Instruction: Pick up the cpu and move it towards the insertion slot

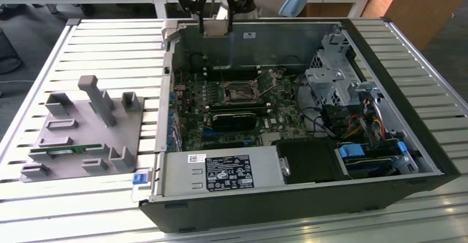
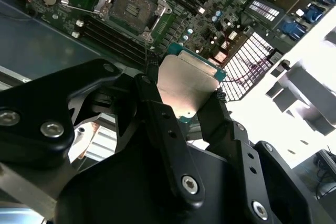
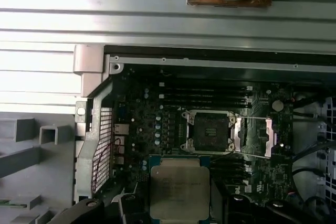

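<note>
My gripper [image 1: 213, 28] hangs high above the far wall of the open computer case, shut on the cpu [image 1: 214, 29], a flat silvery square chip. In the second wrist view the black fingers [image 2: 157, 114] clamp the cpu [image 2: 186, 85] by its edges; the first wrist view shows its printed metal top [image 3: 178, 191]. The insertion slot [image 1: 239, 91] is a dark square socket in a shiny metal frame on the motherboard, well below the chip. Both wrist views show that socket [image 2: 131, 6] [image 3: 211, 133] open, with its bracket [image 3: 254, 137] folded aside.
The case [image 1: 409, 117] sits on a slatted metal table [image 1: 109, 45]. A grey plastic fixture [image 1: 80, 128] with posts and a green memory stick [image 1: 64, 150] stands at the exterior view's left. A power supply [image 1: 219, 173], drive cages and cables fill the case's near and right parts.
</note>
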### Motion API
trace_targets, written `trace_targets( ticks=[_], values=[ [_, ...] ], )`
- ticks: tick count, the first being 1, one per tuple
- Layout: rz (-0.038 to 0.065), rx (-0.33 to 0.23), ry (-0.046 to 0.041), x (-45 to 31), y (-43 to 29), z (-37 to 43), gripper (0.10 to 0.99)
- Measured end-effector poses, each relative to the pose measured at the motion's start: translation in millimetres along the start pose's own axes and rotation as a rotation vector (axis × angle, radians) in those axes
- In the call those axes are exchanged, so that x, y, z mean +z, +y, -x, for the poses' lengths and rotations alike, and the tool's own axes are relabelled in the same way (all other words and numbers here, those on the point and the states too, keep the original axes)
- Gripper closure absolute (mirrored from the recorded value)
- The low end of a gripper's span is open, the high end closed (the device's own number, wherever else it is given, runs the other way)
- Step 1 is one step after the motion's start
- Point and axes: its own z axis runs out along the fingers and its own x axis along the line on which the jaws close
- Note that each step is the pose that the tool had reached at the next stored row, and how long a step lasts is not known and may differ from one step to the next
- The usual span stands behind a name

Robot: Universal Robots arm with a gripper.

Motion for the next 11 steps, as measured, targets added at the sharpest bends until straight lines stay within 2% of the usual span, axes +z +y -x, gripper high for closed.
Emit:
trace_targets(
  ticks=[8,11],
  values=[
    [0.0,0.0,0.0,0.6,6.8,12.4,0.541],
    [0.0,0.0,0.0,1.0,10.6,19.7,0.541]
  ],
)
